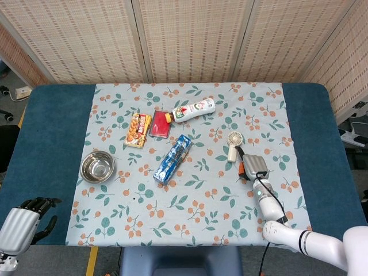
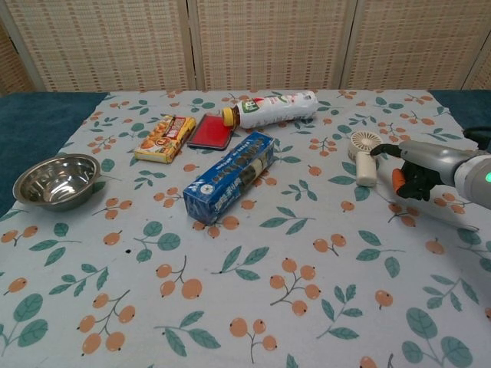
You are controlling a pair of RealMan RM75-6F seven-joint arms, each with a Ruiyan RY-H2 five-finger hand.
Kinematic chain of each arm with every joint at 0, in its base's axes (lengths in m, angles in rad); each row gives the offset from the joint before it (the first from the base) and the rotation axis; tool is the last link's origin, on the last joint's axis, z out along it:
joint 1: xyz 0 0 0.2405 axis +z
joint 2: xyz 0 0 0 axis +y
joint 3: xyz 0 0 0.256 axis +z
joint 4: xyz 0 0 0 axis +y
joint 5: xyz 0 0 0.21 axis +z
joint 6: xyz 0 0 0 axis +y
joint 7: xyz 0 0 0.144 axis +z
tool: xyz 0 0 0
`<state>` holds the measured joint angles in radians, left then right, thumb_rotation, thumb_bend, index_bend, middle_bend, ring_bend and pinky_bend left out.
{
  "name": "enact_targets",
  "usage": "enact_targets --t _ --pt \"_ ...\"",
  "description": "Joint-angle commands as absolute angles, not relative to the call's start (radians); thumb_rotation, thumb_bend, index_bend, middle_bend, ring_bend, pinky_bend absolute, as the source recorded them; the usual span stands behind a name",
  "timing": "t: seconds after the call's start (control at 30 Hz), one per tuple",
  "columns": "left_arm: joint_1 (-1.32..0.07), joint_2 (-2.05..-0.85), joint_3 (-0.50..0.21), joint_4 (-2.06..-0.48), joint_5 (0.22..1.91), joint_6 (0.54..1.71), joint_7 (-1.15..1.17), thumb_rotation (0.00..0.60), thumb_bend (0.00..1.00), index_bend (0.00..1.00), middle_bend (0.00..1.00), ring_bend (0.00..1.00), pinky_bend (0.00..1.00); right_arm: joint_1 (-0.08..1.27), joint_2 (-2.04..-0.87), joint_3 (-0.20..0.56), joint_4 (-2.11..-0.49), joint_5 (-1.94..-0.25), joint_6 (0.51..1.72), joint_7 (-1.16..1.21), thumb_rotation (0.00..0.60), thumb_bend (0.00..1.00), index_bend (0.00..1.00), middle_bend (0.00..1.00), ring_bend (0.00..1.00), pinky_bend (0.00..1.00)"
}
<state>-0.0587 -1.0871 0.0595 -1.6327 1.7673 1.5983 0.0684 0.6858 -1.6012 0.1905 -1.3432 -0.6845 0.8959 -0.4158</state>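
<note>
From my station I find my left hand (image 1: 20, 221) at the near left corner, off the patterned cloth (image 1: 190, 221) and over the blue table edge (image 1: 49, 149), well apart from every object; its dark fingers are stretched out and hold nothing. Nearest to it, on the left part of the cloth, a steel bowl (image 2: 55, 180) stands upright. Farther back and to the right, an orange snack box (image 2: 164, 138) lies flat with a red flat packet (image 2: 211, 132) just beside its right edge. A white bottle with a yellow cap (image 2: 270, 108) lies on its side at the far centre, its cap close to the red packet. Nearer the middle, a blue carton (image 2: 230, 177) lies diagonally. On the right, a small white handheld fan (image 2: 364, 156) lies flat, head toward the far side. My right hand (image 2: 414, 170) rests low over the cloth just right of the fan's handle, one dark finger reaching toward the fan head; whether it touches I cannot tell. The other fingers are curled around something orange (image 2: 397, 179), which I cannot identify, and I cannot tell whether it is a held object or part of the hand.
</note>
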Motion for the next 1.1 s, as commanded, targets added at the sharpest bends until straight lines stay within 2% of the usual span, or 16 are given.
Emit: enact_targets --t 0.03,1.1 --pt "-0.059 -1.087 0.059 -1.633 1.767 1.598 0.068 0.6 0.43 0.34 0.43 0.38 0.5 0.686 -1.601 0.19 -1.343 -0.684 0.896 -0.416 0.6 0.86 0.02 0.82 0.66 0.59" --pt "-0.059 -1.084 0.057 -1.635 1.764 1.599 0.065 0.6 0.43 0.34 0.43 0.38 0.5 0.69 -1.617 0.187 -1.328 -0.698 0.902 -0.409 0.6 0.86 0.02 0.82 0.66 0.59"
